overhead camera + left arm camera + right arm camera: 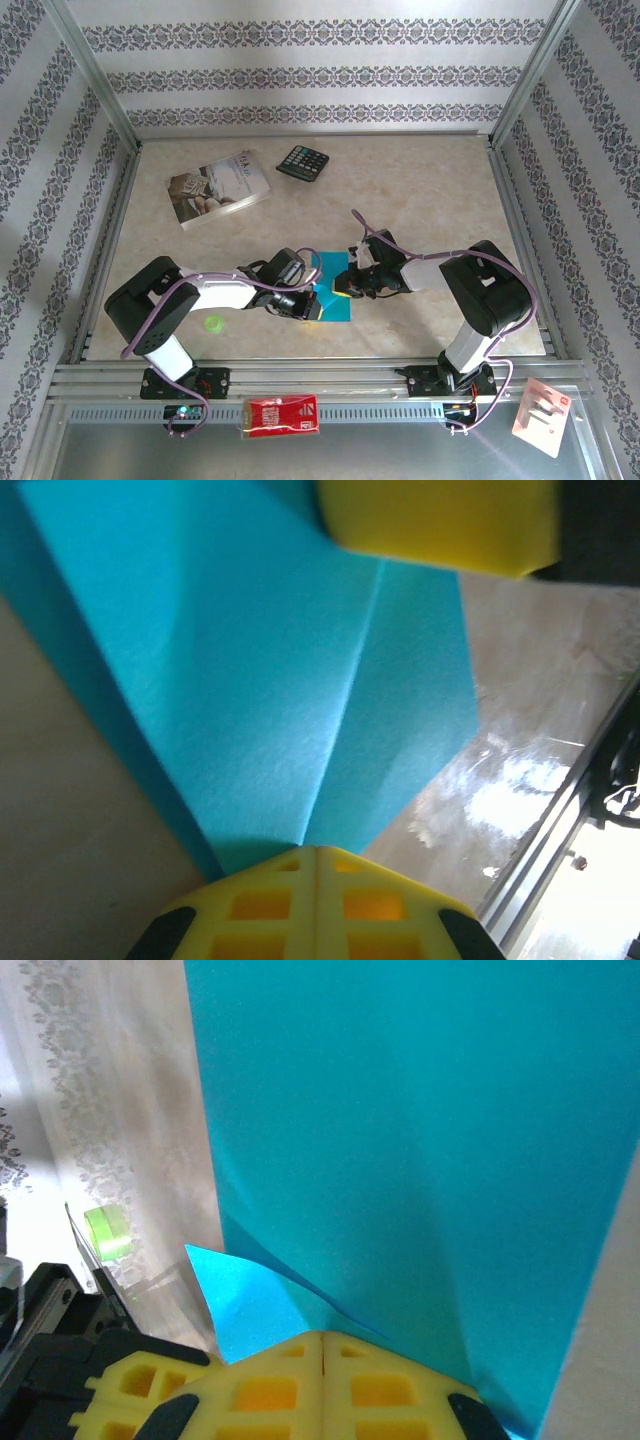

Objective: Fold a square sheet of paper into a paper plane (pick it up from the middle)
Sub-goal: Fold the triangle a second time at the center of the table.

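Step in hand, as a judgement: an early fold, past the pickup. The left gripper (312,306) and right gripper (347,284) are both working the thin matte turquoise-blue square sheet of paper (331,266). It is sitting at about 6 o'clock from the centre of the beige marbled table (420,190), between the two wrists. No dart shape is showing, so the plane looks far from done.

Tool state: both pairs of yellow padded jaws are sitting together, clamped on the sheet.
- Left wrist view: the left gripper (316,852) is pinching the sheet (290,680) right where a straight crease is running in. The right gripper's yellow finger (440,520) is sitting at 1 o'clock of the frame.
- Right wrist view: the right gripper (322,1338) is gripping the sheet (430,1130), which is rising toward 12 o'clock. A small corner flap is poking out at 8 o'clock.

Next move, as a judgement: lay the flap along the crease and press it flat. One gripper should be anchoring while the other is sweeping. Thin paper is likely to tear or skew if both are pulling apart.

View differences:
- The top view is giving layout: a pale printed book (218,187) at 10 o'clock, a black calculator (303,162) at 11, a small bright-green round object (212,323) at 7, and a red packet (283,415) on the front rail. The arms are covering the pinch points there.
- The wrist views are giving the crease, the flap and the jaw contact.
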